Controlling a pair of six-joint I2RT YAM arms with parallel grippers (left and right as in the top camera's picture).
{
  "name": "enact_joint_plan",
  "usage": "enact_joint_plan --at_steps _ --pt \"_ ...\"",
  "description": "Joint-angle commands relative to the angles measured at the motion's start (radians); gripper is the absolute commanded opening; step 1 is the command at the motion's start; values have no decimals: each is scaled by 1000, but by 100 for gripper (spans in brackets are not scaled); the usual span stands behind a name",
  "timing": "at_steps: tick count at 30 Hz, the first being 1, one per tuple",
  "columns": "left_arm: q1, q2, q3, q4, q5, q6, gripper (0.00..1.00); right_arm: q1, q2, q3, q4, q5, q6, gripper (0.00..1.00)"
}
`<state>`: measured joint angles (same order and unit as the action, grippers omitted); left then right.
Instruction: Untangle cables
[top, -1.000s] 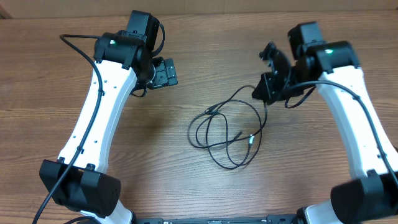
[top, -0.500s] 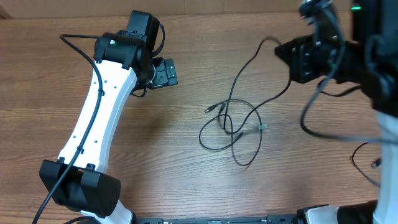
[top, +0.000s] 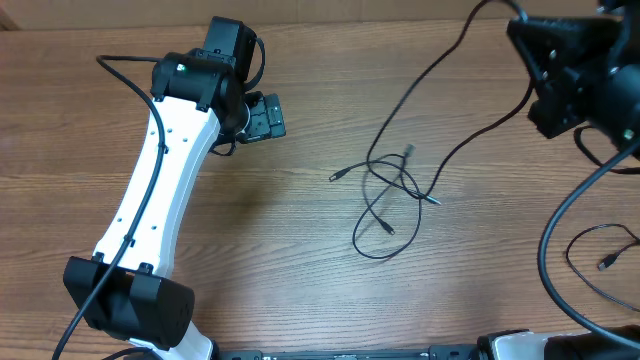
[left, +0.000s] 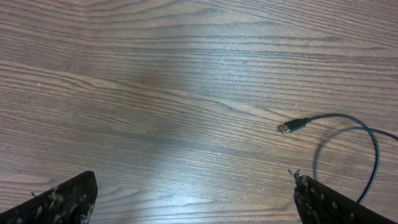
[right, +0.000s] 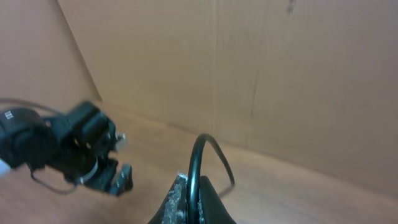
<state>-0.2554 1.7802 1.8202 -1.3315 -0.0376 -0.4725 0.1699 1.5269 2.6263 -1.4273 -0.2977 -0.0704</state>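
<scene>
A brown wood-grain table (top: 300, 260) fills the overhead view. In the right wrist view its far side meets a plain tan wall of cardboard-like panels (right: 298, 74).

The white left arm with black joints (top: 150, 200) stretches from its base at the near left corner toward the far left of the table. Its wrist turns inward, and the left end effector (top: 268, 115) points almost straight down at the table. It is released: in its wrist view the two black fingertips (left: 65, 202) sit at opposite lower corners. Only bare wood lies between them, and they touch nothing.

The right arm (top: 585, 70) hangs high over the far right corner, so close to the overhead camera that it looks large and blurred. The right end effector (right: 191, 202) is clenched on a black strand, which arches out of the pinched tips in a short loop.

The thin black cables with small plugs (top: 390, 195) lie in a loose knot of crossing loops just right of the table's centre, well apart from the left end effector. Several plug ends splay out around the knot. Two strands rise from it toward the far right, up to the right end effector. One silver-tipped plug (left: 287, 127) lies flat on the wood ahead of the left fingertips.
</scene>
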Motion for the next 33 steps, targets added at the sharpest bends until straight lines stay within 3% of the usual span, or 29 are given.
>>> enact_joint_plan --at_steps 1,11,26,33 --pt "-6 -24 15 1 5 1 100 -2 -5 24 11 12 53 4" --pt "-7 -24 15 1 5 1 99 -2 34 24 -192 28 37 4" --pt "-7 -24 15 1 5 1 100 -2 35 24 -237 28 37 4" --pt "-7 -24 15 1 5 1 100 -2 26 33 -159 27 39 4"
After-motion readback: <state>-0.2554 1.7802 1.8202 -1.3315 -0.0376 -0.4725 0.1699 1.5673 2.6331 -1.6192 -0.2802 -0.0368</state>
